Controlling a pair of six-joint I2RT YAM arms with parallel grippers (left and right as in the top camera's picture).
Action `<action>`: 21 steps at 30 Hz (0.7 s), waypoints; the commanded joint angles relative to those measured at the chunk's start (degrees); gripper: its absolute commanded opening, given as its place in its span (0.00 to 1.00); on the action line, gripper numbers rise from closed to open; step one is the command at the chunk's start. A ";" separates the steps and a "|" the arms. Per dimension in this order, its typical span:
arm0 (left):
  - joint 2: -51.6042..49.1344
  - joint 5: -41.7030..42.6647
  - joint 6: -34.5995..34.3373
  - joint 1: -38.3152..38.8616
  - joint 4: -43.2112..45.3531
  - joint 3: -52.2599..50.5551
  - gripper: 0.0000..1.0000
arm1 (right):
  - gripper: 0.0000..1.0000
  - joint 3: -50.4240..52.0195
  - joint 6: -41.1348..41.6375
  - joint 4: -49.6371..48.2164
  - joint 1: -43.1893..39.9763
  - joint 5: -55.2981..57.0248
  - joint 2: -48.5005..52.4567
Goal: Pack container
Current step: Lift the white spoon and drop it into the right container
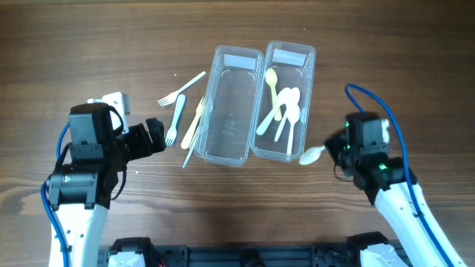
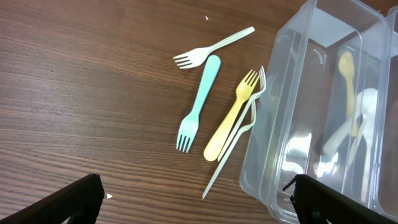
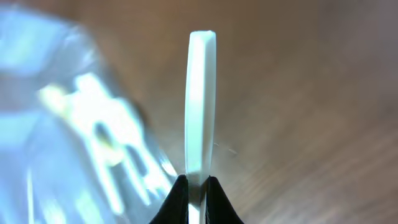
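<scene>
Two clear tubs stand side by side at the centre top of the overhead view, long walls touching. The left tub (image 1: 230,104) has its bottom rim toward the lower centre of the frame. The right tub (image 1: 288,59) holds a yellow spoon (image 1: 272,83) and several white spoons (image 1: 291,111) lying lengthwise.

Five forks lie on the bench (image 1: 74,44) just left of the left tub. A white fork (image 2: 211,50) is angled across the top of the group, with a blue fork (image 2: 199,102) below it, tines toward the bottom of the frame. A yellow fork (image 2: 231,115) lies beside that, and two white forks lie next to the yellow one, close along the tub wall. That edge leaves little room, while wide bare wood shows to the left of the blue fork.

The left fingers (image 2: 68,202) are spread wide and released. One sits in the lower left corner and one in the lower right corner of the wrist view, with nothing between them. The forks lie above that gap and well apart from it — the right-hand finger is near the tub's bottom corner.

The right fingers (image 3: 169,208) are clenched on the handle of a white spoon (image 3: 201,106), which stands edge-on up the middle of the wrist frame. In the overhead view its bowl sits just off the lower right corner of the right tub, outside the rim — whether it touches the wall cannot be told. Bare bench lies to the right of it.
</scene>
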State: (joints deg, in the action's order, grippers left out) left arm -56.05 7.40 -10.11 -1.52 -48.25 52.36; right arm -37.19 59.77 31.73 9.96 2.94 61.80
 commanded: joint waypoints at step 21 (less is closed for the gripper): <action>0.00 0.90 0.72 -0.26 2.08 1.01 1.00 | 0.34 -14.60 -42.03 -11.80 2.62 -24.44 19.69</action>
State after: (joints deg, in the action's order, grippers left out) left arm -56.10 7.40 -10.11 -1.52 -46.85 52.36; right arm -51.13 22.90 20.12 12.45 -19.38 81.28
